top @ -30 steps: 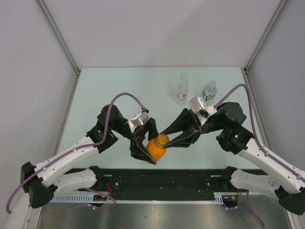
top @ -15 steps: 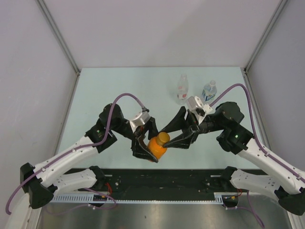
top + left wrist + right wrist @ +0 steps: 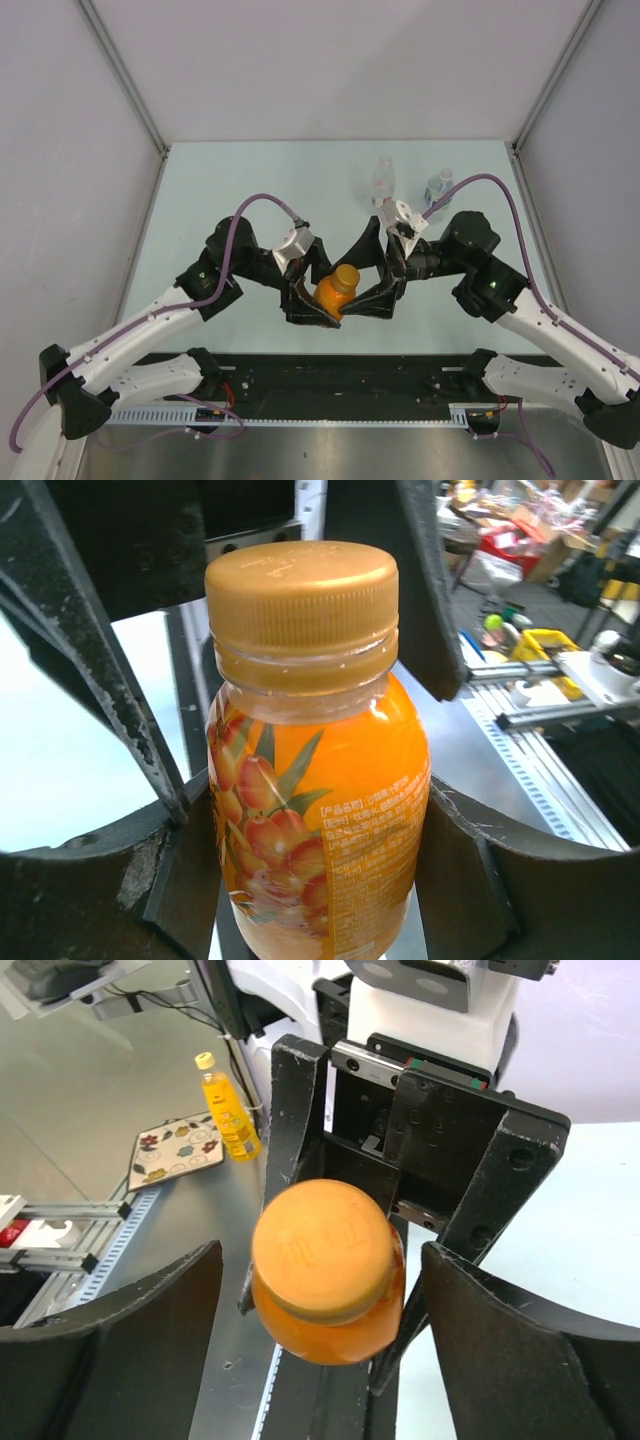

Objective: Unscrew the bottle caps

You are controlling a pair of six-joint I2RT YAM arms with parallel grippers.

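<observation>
The short orange bottle (image 3: 333, 295) (image 3: 320, 780) is held up off the table with my left gripper (image 3: 318, 300) (image 3: 320, 875) shut on its body. Its orange cap (image 3: 346, 275) (image 3: 300, 590) (image 3: 322, 1250) sits on the neck. My right gripper (image 3: 352, 286) (image 3: 322, 1255) is open, one finger on each side of the cap with a gap on both sides. At the back right stand the clear bottle with the red-white label (image 3: 381, 182) and the clear bottle with the blue-white label (image 3: 436, 188), partly hidden by my right arm.
The pale green table (image 3: 230, 190) is walled on three sides. A black strip with the arm bases (image 3: 340, 385) runs along the near edge. Purple cables (image 3: 255, 200) loop above both arms.
My right gripper has opened off the orange cap and its wrist has shifted left. The left gripper still holds the bottle, which moved slightly toward the back.
</observation>
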